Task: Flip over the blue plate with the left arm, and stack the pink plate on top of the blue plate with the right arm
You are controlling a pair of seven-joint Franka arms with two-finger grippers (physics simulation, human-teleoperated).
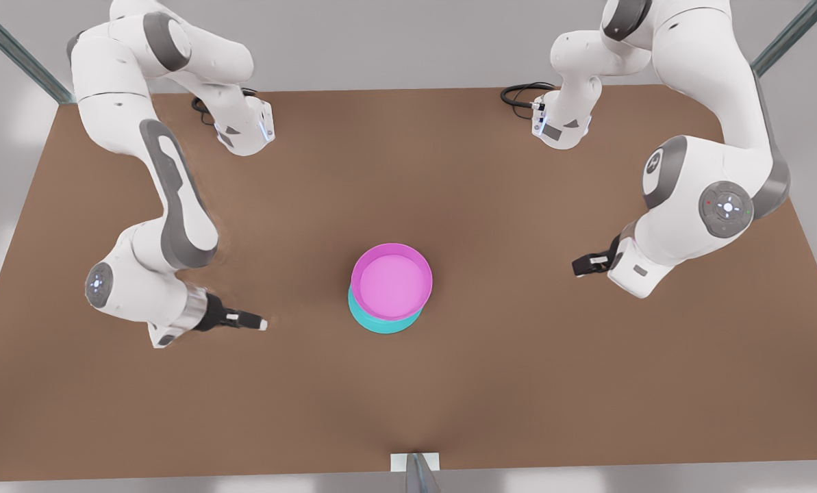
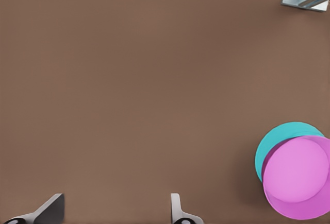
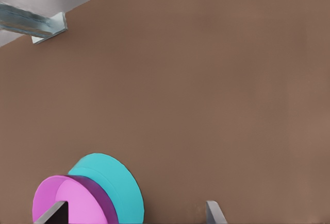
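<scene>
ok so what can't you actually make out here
- shallow round cyan plastic plate: mostly under the shallow round magenta-pink plastic plate in the front view, so which way up is unclear
- pink plate: cut by the frame edge in both wrist views
- left pincer, right pincer: fingers cropped in their wrist views

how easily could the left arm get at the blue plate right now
Probably not cleanly. The left gripper is open, with bare table between it and the stack, but the pink plate sits on the blue plate, leaving a crescent showing. The right gripper waits, open.
</scene>
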